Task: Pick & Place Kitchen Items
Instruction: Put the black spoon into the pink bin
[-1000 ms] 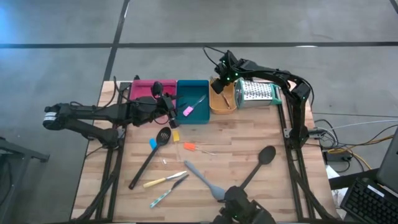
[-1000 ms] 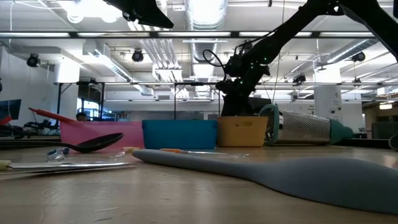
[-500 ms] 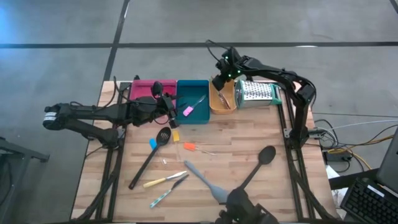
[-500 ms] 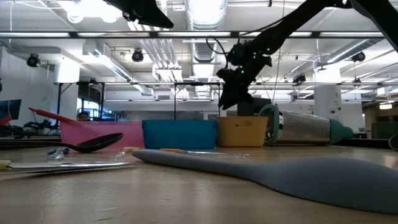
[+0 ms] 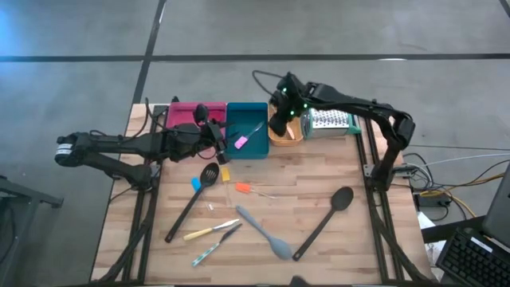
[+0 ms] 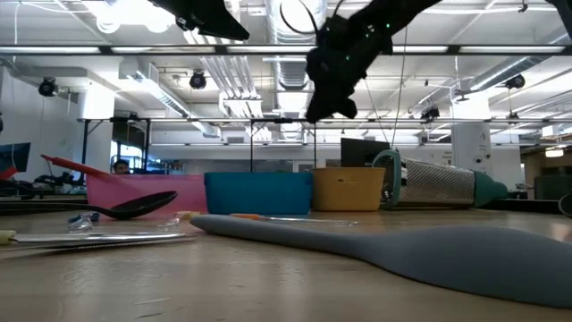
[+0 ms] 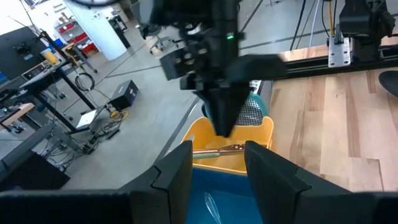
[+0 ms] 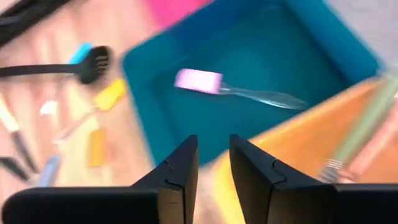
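Reading the clock on the high view, with twelve at the tray side of the counter [image 5: 358, 171], we take the small orange-handled tool [image 5: 243, 188] as the likeliest next pick. It lies flat on the bare wood in the middle of the counter, just clear of the teal tray [image 5: 246, 106]. Its handle points toward nine, and its thin shaft runs toward three and dips a little toward four.

From the right tool [image 5: 279, 127], which hangs high over the seam between the teal tray and the orange tray [image 5: 277, 143], this piece lies at about seven. The right tool's fingers stand slightly parted with nothing between them.

The left tool [image 5: 218, 137] hovers at the teal tray's nine o'clock edge, its fingers spread and empty. From there the piece lies at about five. The left tool looks a little nearer to us, though the margin is small. Whichever tool goes should close across the nine-to-three axis.
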Controlling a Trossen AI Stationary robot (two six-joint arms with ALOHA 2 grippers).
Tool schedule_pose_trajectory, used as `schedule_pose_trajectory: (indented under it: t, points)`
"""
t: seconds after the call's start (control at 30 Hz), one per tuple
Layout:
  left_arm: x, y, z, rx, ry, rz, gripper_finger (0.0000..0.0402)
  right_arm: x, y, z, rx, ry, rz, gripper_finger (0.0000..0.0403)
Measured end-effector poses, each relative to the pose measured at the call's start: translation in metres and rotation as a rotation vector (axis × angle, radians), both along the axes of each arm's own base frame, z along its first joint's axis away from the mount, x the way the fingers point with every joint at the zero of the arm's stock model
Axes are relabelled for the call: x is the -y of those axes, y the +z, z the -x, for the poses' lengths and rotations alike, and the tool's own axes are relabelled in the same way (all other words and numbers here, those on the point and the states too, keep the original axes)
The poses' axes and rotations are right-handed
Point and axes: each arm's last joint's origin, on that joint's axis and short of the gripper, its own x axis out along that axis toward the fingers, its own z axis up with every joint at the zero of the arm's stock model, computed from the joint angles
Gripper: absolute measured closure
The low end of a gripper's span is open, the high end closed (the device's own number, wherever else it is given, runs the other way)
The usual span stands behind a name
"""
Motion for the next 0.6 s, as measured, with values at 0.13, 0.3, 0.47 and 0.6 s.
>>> schedule_pose_trajectory:
  t: [0.13,0.3,0.47,0.6]
  points:
    - [0.0,0.0,0.0,0.004,0.001,0.005,0.025,-0.028,0.005,-0.012,0.018,0.071,0.003,0.0341]
    - [0.0,0.0,0.0,0.008,0.002,0.009,0.025,-0.055,0.005,-0.023,0.018,0.102,-0.038,0.0359]
    - [0.0,0.0,0.001,0.006,0.001,0.011,0.025,-0.07,0.014,-0.038,0.145,0.092,-0.081,0.037]
    - [0.0,-0.002,0.003,-0.026,0.002,0.015,0.025,-0.074,0.027,-0.051,0.318,0.12,-0.019,0.0374]
